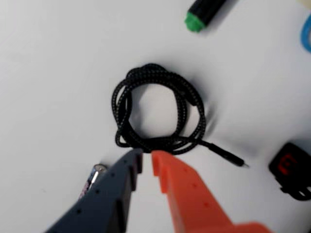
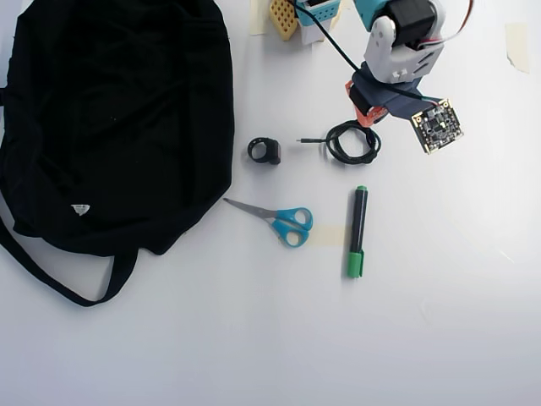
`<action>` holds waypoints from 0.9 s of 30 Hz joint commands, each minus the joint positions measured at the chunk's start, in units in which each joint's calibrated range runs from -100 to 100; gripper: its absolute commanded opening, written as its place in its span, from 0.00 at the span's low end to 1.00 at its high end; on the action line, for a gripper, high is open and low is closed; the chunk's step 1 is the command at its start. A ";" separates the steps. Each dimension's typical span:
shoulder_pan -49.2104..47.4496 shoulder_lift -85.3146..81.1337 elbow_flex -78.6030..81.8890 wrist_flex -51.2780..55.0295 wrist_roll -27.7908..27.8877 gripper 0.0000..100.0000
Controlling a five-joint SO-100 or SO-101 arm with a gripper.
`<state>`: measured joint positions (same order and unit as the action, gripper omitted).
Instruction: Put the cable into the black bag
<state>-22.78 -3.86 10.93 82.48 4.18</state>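
Right now the gripper [image 1: 146, 160] hovers at the coiled cable's [image 1: 158, 108] near edge, jaws barely parted and empty, so it might pinch one strand and unravel the loop short of the black bag [image 2: 118, 118].

A white table [image 2: 439, 321] carries everything. The black bag [image 2: 118, 118] fills the upper left of the overhead view. The cable [image 2: 353, 142], a ring-shaped clip [image 2: 264, 150], scissors [image 2: 275, 220] and a marker [image 2: 357, 231] lie around the centre.

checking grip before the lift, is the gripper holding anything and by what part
Nothing is held. The gripper sits just short of the cable coil's near edge, jaws slightly apart with only table showing between the tips.
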 commanded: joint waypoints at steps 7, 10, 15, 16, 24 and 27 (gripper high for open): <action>0.94 6.27 -0.15 -4.88 0.02 0.02; 1.39 6.35 0.66 -7.20 0.02 0.02; 1.91 8.67 0.39 -7.46 0.02 0.03; 1.91 9.42 0.12 -7.46 0.02 0.03; 1.91 12.33 0.93 -10.39 0.02 0.02; 1.98 12.33 1.92 -11.34 0.02 0.02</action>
<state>-21.38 8.76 12.50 72.43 4.18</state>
